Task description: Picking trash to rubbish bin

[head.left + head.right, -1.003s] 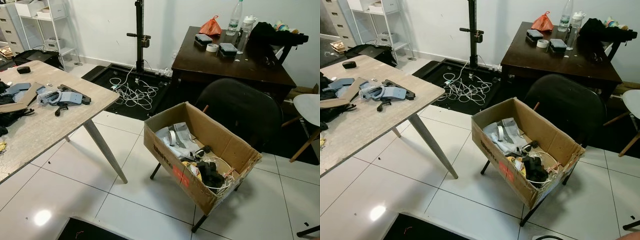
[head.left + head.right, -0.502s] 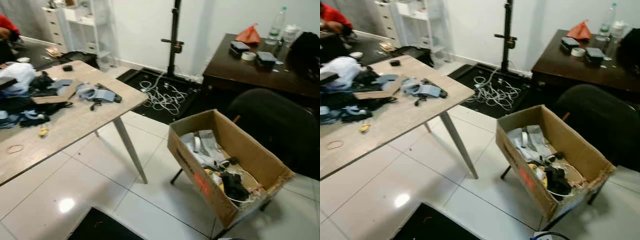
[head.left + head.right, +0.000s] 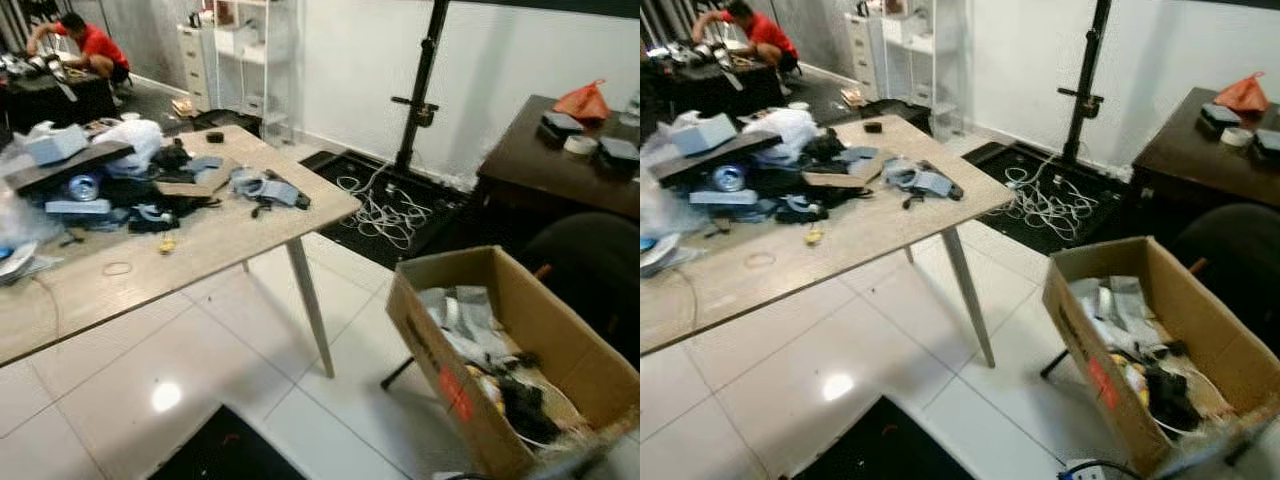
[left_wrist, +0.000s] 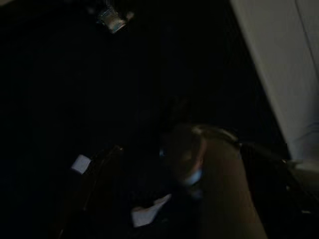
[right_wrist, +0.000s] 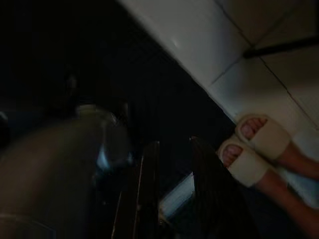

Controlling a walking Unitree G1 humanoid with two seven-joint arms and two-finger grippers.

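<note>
Standing on a black chair, open brown cardboard box (image 3: 560,350) of trash, cluttered pale wooden table (image 3: 870,235) to its left, both grippers' finger state impossible to tell, wrist views dark.

Both head eyes look down at one table (image 3: 200,250); dark wrist views face the floor (image 5: 199,40).

Light wooden bench (image 3: 870,235) at left, cluttered with dark items. Open cardboard box (image 3: 1160,352) of trash at right, on a black chair. Cables (image 3: 1050,205) near black stand (image 3: 1085,90). Person (image 3: 755,30) in red, far left.
</note>
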